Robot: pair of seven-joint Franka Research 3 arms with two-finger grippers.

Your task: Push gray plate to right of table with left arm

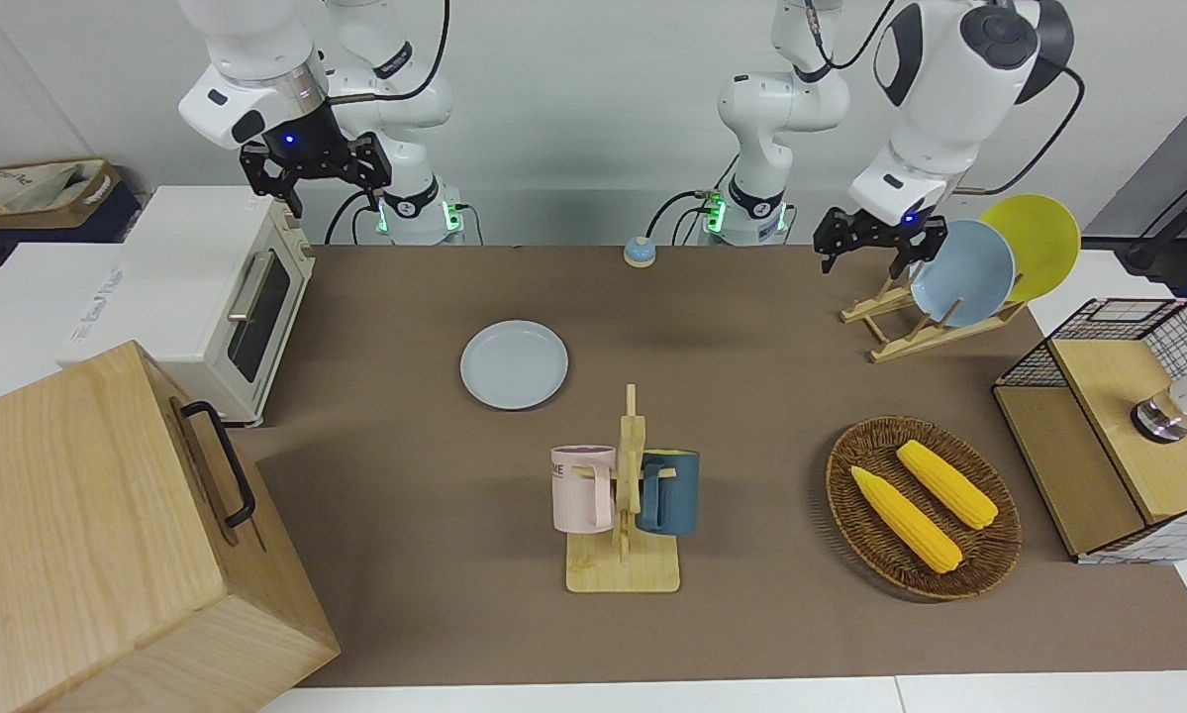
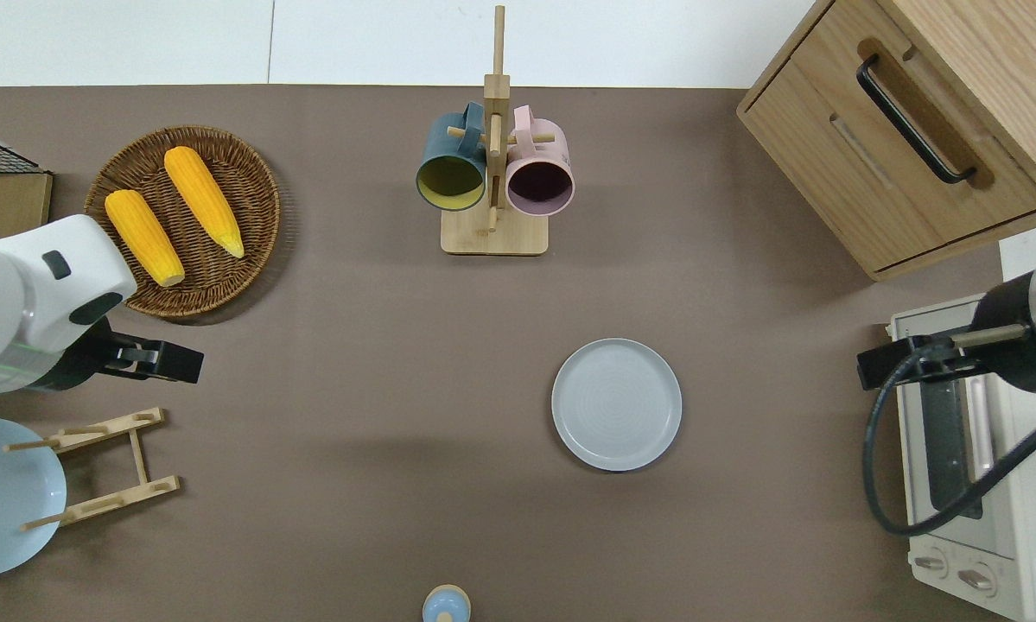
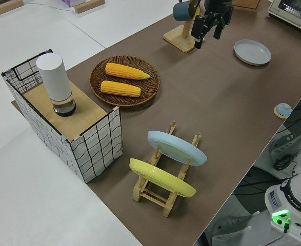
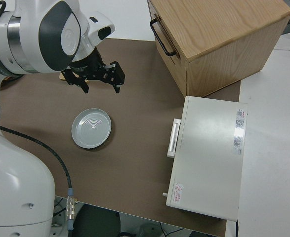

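The left gripper (image 2: pixel 168 363) hangs over bare table (image 2: pixel 362 345), fingers spread, holding nothing. Just beside them sits the wicker basket (image 2: pixel 254 177) with two corn cobs (image 2: pixel 202 199). The mug rack (image 2: pixel 493 233) carries a teal mug (image 2: pixel 448 168) and pink mug (image 2: pixel 539 173). The gray plate (image 2: pixel 616 403) lies flat, well apart from the fingers, toward the right arm's end. The right arm is parked, fingers open, empty.

Lighting: bright, even, from above. Shadows: soft, faint on matte brown surface (image 1: pixel 751 614). Focus: sharp throughout; no glare.
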